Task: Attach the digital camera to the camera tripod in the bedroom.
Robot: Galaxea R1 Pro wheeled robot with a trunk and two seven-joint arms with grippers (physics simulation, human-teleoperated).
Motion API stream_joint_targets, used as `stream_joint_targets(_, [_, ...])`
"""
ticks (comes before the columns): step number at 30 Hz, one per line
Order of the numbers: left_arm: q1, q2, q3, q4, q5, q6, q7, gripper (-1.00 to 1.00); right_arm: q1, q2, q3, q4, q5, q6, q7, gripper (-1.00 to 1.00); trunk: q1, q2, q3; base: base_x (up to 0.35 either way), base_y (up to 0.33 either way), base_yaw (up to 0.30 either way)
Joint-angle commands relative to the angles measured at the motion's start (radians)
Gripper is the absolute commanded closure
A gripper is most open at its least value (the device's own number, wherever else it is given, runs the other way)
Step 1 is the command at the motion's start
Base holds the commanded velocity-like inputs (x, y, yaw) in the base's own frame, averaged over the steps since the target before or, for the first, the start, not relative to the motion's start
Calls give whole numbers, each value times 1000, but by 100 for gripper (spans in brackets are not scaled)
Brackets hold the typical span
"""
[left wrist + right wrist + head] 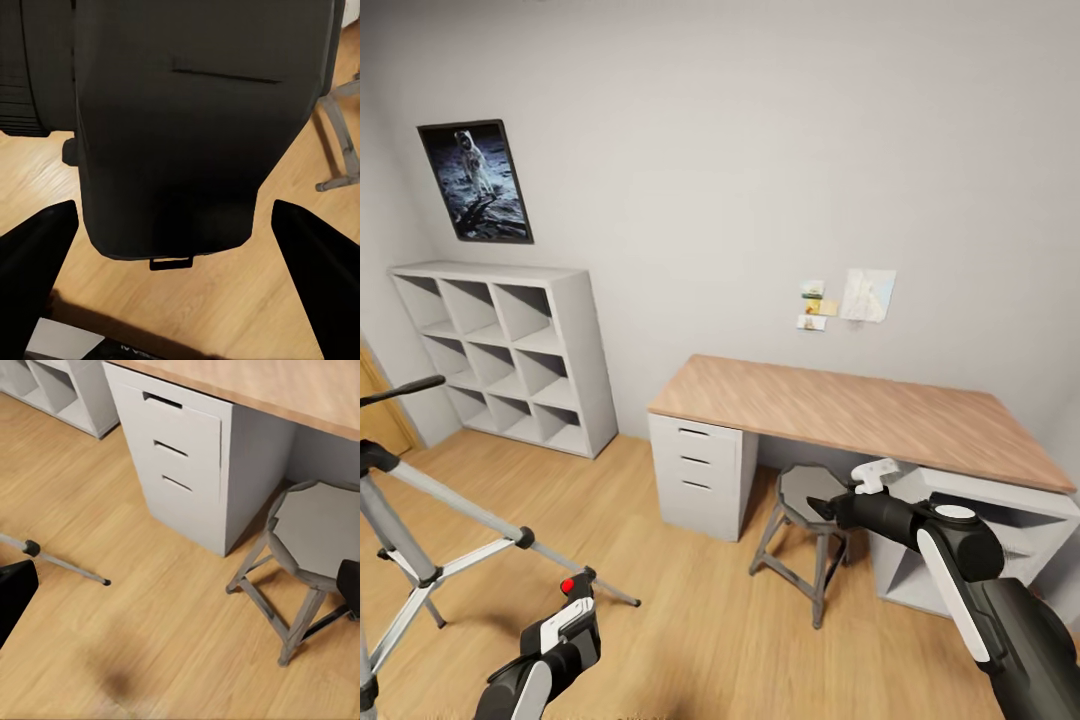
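The digital camera [581, 584] is a small black body with a red button on top, held low above the floor by my left gripper [574, 612], which is shut on it. In the left wrist view the camera's dark body [187, 127] hangs between the two black fingers [34, 259], lens toward one side. The camera tripod [468, 503] stands at the left of the head view, with silver legs, black joints and a black pan handle [400, 391]. One tripod leg [66, 565] crosses the floor in the right wrist view. My right gripper [820, 506] is open and empty, above the stool.
A wood-topped desk [860, 410] with a white drawer unit [698, 475] stands against the far wall. A round grey stool [815, 495] sits in front of it. A white cube shelf [510, 350] is at the back left. Light wood floor [690, 620] lies between the tripod and the desk.
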Motion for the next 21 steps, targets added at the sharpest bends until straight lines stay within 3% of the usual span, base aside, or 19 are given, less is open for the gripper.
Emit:
stream_joint_targets(1, [-1, -1, 2, -2, 11, 5, 8, 100, -1, -1, 0, -1, -10, 6, -5, -100, 1, -2, -2, 0, -50, 263])
stream_joint_targets(21, [-1, -1, 2, 0, 14, 5, 8, 100, -1, -1, 0, -1, -9, 5, -5, -100, 1, -2, -2, 0, -10, 259])
